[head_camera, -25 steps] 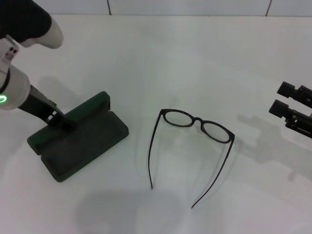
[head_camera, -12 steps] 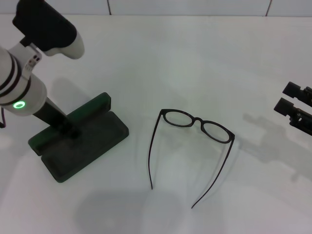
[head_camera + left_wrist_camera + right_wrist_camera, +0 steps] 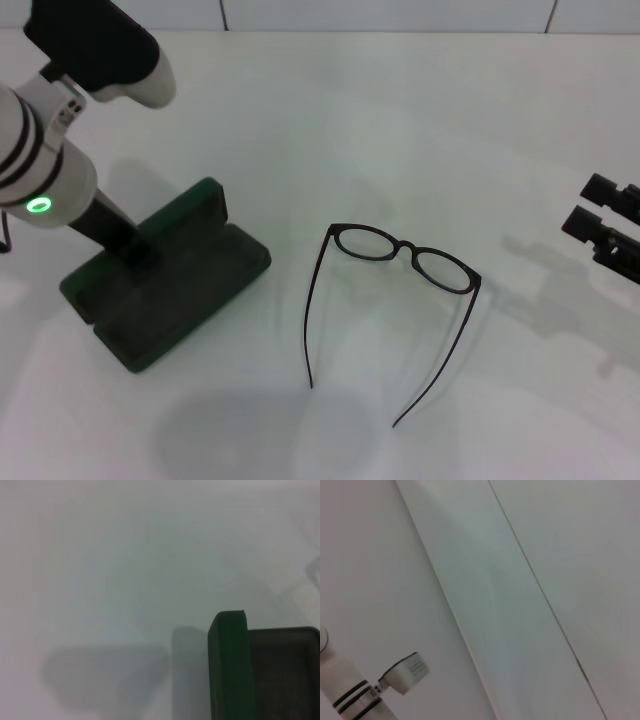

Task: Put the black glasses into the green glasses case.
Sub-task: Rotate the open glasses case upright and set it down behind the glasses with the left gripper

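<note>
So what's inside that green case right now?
The green glasses case lies open, showing only dark lining. The left end effector reaches into it and covers part of the interior. The black glasses lie on the table beside it.

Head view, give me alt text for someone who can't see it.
Black glasses lie unfolded on a white table, apart from an open green glasses case to their left. The left gripper is at the case; the right gripper sits at the right edge.
</note>
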`<state>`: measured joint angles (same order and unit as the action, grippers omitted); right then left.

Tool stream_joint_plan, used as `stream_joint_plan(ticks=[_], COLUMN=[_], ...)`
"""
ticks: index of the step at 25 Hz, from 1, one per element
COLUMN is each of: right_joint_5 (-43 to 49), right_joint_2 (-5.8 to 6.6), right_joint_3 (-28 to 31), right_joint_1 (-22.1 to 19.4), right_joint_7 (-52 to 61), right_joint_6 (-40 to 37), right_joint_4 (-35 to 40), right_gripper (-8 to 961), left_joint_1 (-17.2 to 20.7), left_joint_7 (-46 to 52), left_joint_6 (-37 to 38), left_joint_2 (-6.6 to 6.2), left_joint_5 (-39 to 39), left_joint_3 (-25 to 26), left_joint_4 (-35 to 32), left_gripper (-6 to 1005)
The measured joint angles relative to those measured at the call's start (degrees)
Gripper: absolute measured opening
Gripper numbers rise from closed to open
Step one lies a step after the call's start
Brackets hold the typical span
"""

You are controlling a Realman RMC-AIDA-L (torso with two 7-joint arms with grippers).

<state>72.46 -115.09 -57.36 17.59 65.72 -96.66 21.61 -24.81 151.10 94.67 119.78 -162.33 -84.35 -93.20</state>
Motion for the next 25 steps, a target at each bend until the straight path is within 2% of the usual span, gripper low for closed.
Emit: stream_joint_plan(ticks=[4,9,13,16,18,20,21,22,25], right_joint_5=[-0.3,1.0,2.0,2.1,2.1,2.0,1.9,1.8,1.8], right_joint_2=[-0.11,-0.08,-0.1,-0.25,-0.49,-0.69,-0.72,-0.74,-0.75], right_joint_3=[0.8,-0.5,-2.4,-3.9,-4.5,-4.8,-4.9,-4.9,-5.0], right_joint_1=[-0.3,0.6,1.9,2.3,2.0,1.7,1.7,1.6,1.5], right_joint_7=[-0.6,-1.1,-1.1,-1.0,-1.0,-1.0,-1.1,-1.2,-1.3], right_joint_6=[-0.5,-2.6,-4.2,-4.7,-4.7,-4.7,-4.7,-4.8,-4.9], right_joint_4=[-0.4,-0.7,-0.6,-0.8,-0.9,-1.6,-2.1,-2.9,-3.7], right_gripper=[667,663,659,657,655,653,652,652,649], left_joint_1=[0.6,0.7,-0.8,-3.0,-4.8,-6.1,-7.8,-7.8,-10.9], left_joint_7=[0.0,-2.0,-11.9,-19.6,-24.4,-26.7,-28.7,-28.7,-30.0], left_joint_6=[0.0,-2.8,-11.8,-19.2,-23.4,-26.4,-30.1,-30.1,-34.1], left_joint_2=[0.01,-0.03,-0.02,0.03,0.06,0.09,0.12,0.12,0.13], left_joint_5=[0.0,0.0,0.1,0.3,0.3,0.4,0.4,0.4,0.5], left_joint_3=[0.3,-0.4,-3.9,-6.6,-8.9,-10.8,-13.3,-13.3,-15.9], left_joint_4=[-3.7,-9.5,-10.3,-6.4,-1.5,2.3,7.3,7.3,13.7], left_gripper=[202,196,195,194,194,193,192,192,191])
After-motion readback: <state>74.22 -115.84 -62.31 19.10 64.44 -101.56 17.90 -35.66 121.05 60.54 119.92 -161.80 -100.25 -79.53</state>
